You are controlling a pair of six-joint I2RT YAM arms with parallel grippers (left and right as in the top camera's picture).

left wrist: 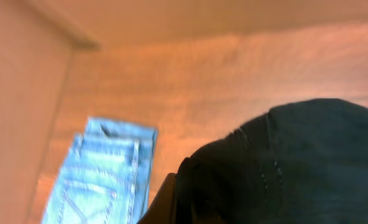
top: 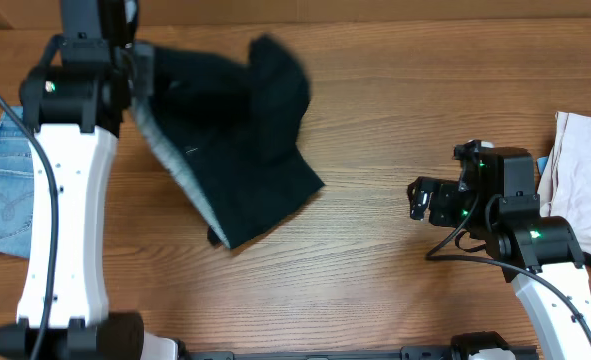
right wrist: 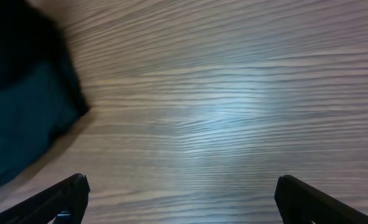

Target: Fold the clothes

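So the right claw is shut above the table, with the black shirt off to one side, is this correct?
Not quite: the right claw is open, not shut. The right wrist view shows its two fingers far apart above the table, with the black shirt off to one side.

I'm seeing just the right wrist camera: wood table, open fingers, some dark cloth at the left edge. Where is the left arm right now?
Observer: The left arm reaches to the far left of the wooden table, at the top edge of the plain black soft-fabric garment. The fabric hides its fingers.
Operator: Anything else over there?
Observer: Light-blue denim jeans lie flat at the table's left edge.
Operator: And on my side?
Observer: A cream cloth garment lies at the right edge, beyond your open right gripper.
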